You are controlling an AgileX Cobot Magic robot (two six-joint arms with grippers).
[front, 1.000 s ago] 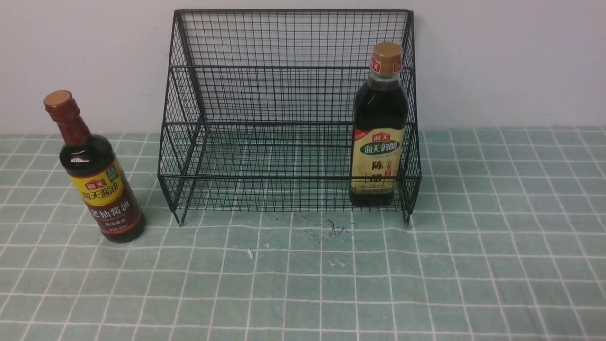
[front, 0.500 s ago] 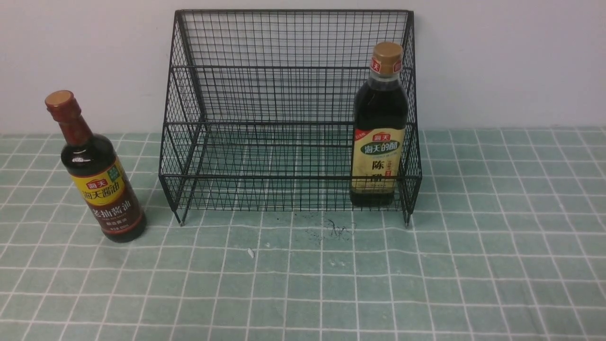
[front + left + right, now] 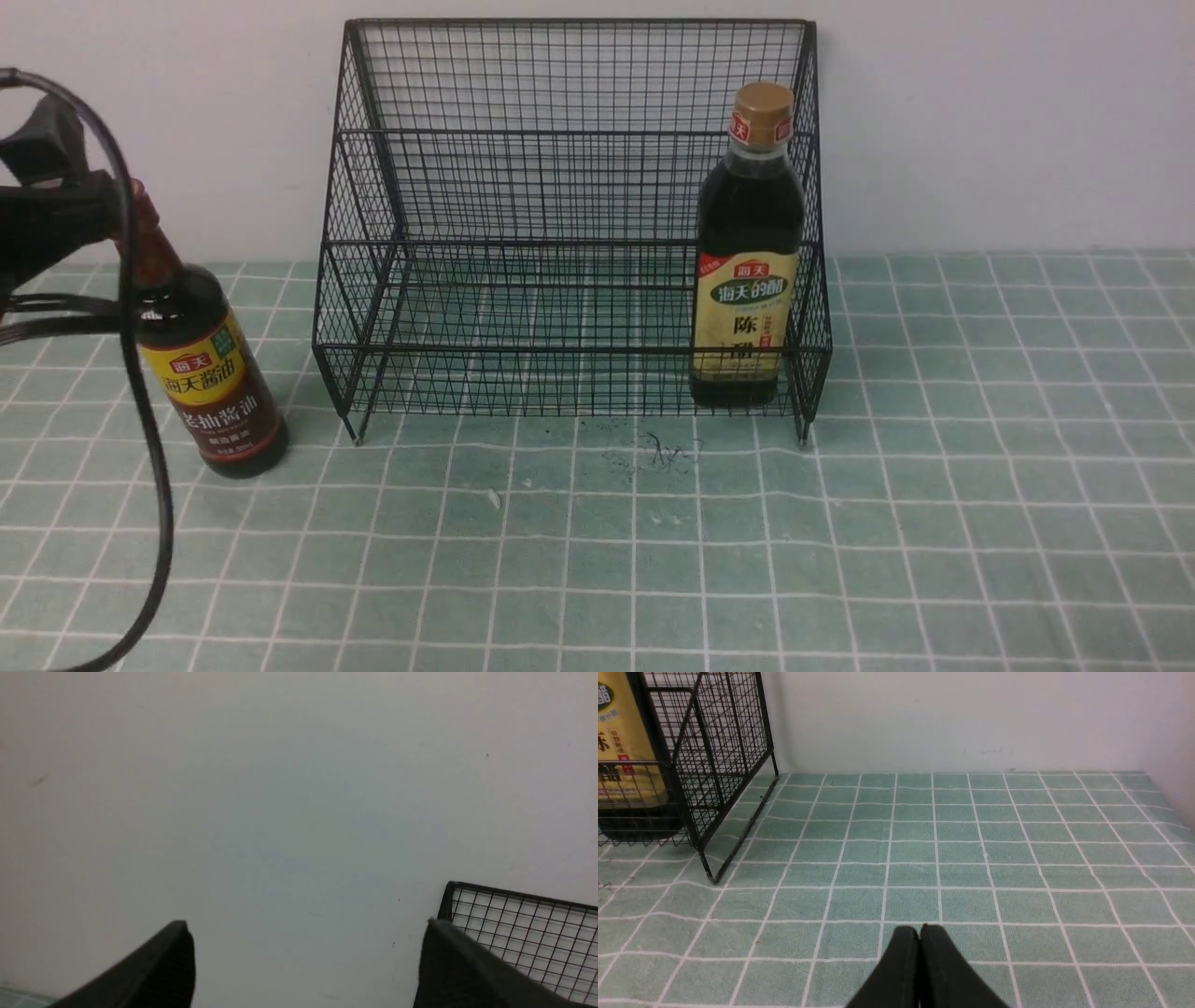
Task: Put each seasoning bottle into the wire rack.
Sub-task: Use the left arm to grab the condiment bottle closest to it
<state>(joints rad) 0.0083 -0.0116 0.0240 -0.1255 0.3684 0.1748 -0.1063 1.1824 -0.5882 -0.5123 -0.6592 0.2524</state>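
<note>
- A black wire rack [image 3: 569, 224] with two stepped tiers was placed on a green checked tablecloth [image 3: 597, 560], with its tall back against a pale wall [image 3: 980, 121].
- The broad bottle [image 3: 747, 280], with tan cap and beige label, was seen upright inside the rack. It stood on the lower front tier, at the right end, just beside the sloped right side.
- The slim bottle [image 3: 210, 373], with yellow-and-maroon label, was found outside the rack. It stood on the cloth to the left of the rack, near its front left foot but apart from it.
- The cap of the slim bottle was hidden in the front view by the dark body of the left arm, which was seen at the left edge at the height of the bottle's neck. A black cable [image 3: 140, 392] hung in front of the bottle.
- The left gripper [image 3: 306, 924] was shown in its wrist view with the two fingers wide apart. Between them only the wall was seen, and a top corner of the rack was seen behind one finger.
- Whether the left gripper touched the slim bottle could not be told.
- The right gripper [image 3: 919, 927] was shown with its fingers pressed together and nothing between them. It was held low over the cloth, to the right of the rack and well apart from it.
</note>
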